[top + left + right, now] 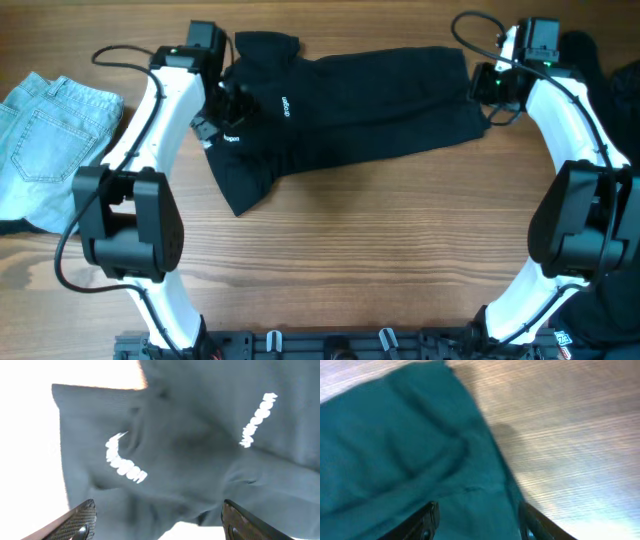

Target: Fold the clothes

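The black short-sleeved shirt (370, 110) lies flat on the far half of the wooden table (380, 240), its long axis running side to side. The collar and the sleeve with white lettering (125, 462) are toward my left arm, and the hem is toward my right. The left gripper (224, 108) hangs right over the lettered end. In its wrist view the fingers (80, 520) stand wide apart with rumpled cloth below and nothing pinched. The right gripper (490, 90) sits over the opposite end, at the hem corner. Its fingers (427, 520) are also parted, less widely, straddling the fabric edge where it meets bare wood, and I see no cloth caught between them. So each arm is nearest its own end, with the shirt stretched between them. I judge a fold would bring one end along that axis toward the other. Pale blue jeans (50, 140) lie well off to the left, and more dark fabric (620, 70) sits beyond the right arm.
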`<act>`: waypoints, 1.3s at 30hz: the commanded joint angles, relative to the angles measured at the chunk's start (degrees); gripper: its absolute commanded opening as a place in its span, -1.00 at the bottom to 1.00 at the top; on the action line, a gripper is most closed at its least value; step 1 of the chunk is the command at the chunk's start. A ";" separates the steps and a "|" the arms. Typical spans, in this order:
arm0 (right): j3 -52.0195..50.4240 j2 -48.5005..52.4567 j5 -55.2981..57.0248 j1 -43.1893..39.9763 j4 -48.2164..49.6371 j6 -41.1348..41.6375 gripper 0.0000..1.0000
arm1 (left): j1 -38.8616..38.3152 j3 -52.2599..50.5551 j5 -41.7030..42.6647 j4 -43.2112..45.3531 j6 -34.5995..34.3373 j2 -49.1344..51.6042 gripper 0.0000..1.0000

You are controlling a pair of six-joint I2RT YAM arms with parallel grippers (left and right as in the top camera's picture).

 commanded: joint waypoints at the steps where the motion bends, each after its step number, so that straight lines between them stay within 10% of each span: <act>1: -0.46 2.51 2.40 -0.57 -2.36 -2.93 0.07 | 0.22 -0.11 1.36 -2.36 1.75 -0.11 0.63; 13: -2.97 6.86 -1.22 -0.48 -2.60 -4.31 -0.07 | -7.28 -12.20 0.46 1.42 3.06 -0.11 0.57; 24: -6.38 6.88 -1.14 -0.48 -4.33 -6.01 -0.91 | -7.19 -23.91 -10.73 4.13 3.06 -0.11 0.38; 30: -6.38 6.86 18.58 -0.59 -17.09 4.11 -0.91 | -2.08 -24.04 -13.46 -0.70 2.84 -0.11 0.32; 39: -6.38 5.03 19.12 -0.59 -35.76 10.80 -0.91 | 6.91 -24.04 -13.68 -3.17 6.34 -2.99 0.31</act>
